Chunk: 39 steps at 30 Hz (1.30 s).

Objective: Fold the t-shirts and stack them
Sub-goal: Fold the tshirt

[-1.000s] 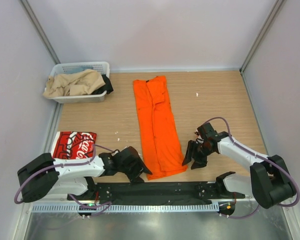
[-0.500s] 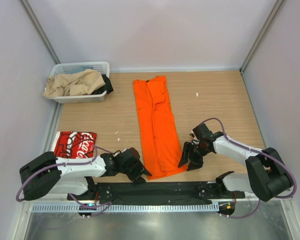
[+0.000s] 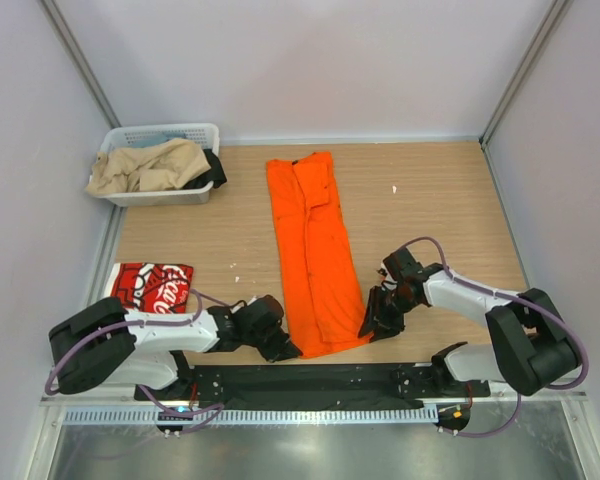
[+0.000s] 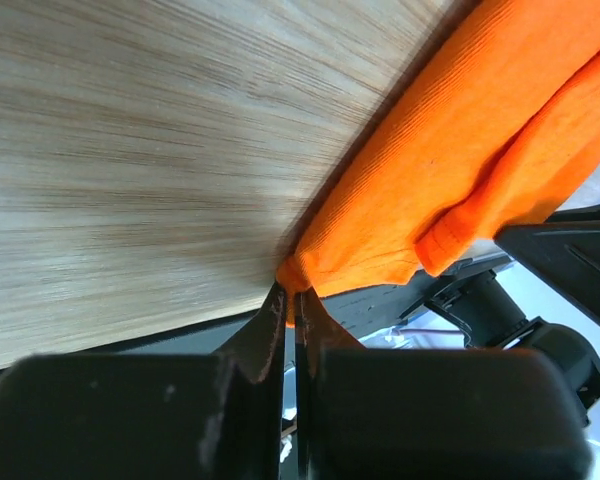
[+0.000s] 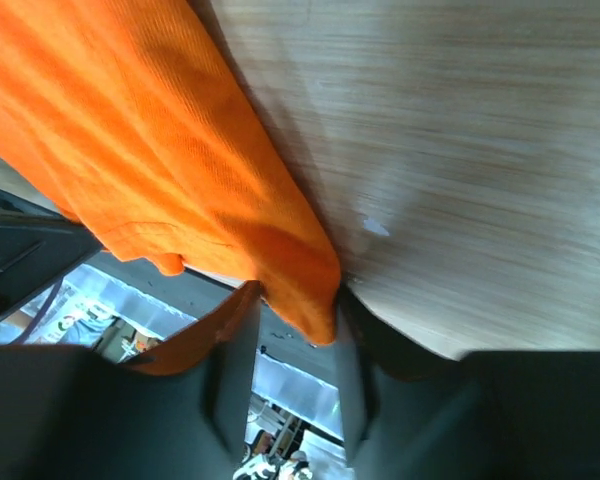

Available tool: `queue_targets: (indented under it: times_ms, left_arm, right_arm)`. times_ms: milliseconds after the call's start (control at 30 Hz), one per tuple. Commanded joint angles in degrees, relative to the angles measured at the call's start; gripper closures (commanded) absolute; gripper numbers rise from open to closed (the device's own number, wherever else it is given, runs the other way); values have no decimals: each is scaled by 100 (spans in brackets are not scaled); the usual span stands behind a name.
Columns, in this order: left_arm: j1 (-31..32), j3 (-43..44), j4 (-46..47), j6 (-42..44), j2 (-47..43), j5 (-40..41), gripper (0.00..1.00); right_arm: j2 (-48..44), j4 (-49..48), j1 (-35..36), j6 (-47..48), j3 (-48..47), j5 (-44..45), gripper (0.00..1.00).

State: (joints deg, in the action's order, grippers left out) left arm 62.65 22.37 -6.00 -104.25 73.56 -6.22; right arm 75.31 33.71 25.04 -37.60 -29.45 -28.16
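Observation:
The orange t-shirt [image 3: 315,250] lies in a long folded strip down the middle of the table, its hem nearest the arms. My left gripper [image 3: 285,350] is low at the hem's left corner and shut on that corner of orange cloth [image 4: 450,170], which is pinched at the tips [image 4: 292,292]. At the hem's right corner my right gripper [image 3: 370,325] is open. That corner of the orange cloth [image 5: 130,130] hangs between its parted fingers [image 5: 295,310]. The red t-shirt [image 3: 150,288] with white lettering lies folded at the near left.
A white slatted basket [image 3: 165,130] stands at the far left with beige cloth [image 3: 145,165] and a dark garment spilling over it. A black rail runs along the table's near edge. Bare wood shows on both sides of the orange strip.
Both grippers have stayed at the hem corners of the orange t-shirt. The left jaws have closed on its corner and the right jaws have narrowed round theirs.

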Motion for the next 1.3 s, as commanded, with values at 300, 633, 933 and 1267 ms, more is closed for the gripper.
queue_targets:
  times_ms: [300, 633, 933, 1267]
  left_arm:
    - [-7, 591, -1815, 1045, -526, 841, 100]
    - [-1763, 2218, -2547, 2917, -88, 307, 100]
    - [-3566, 4028, -2309, 4140, 1792, -591, 100]
    - [-4199, 5795, -2379, 4378, 3348, -1013, 100]
  right_arm:
    - [-831, -648, 950, -984, 344, 513, 99]
    - [173, 214, 415, -258, -1702, 742, 99]
    - [2706, 794, -429, 780, -4672, 487, 99]
    - [4606, 1603, -886, 1221, -7371, 470, 99]
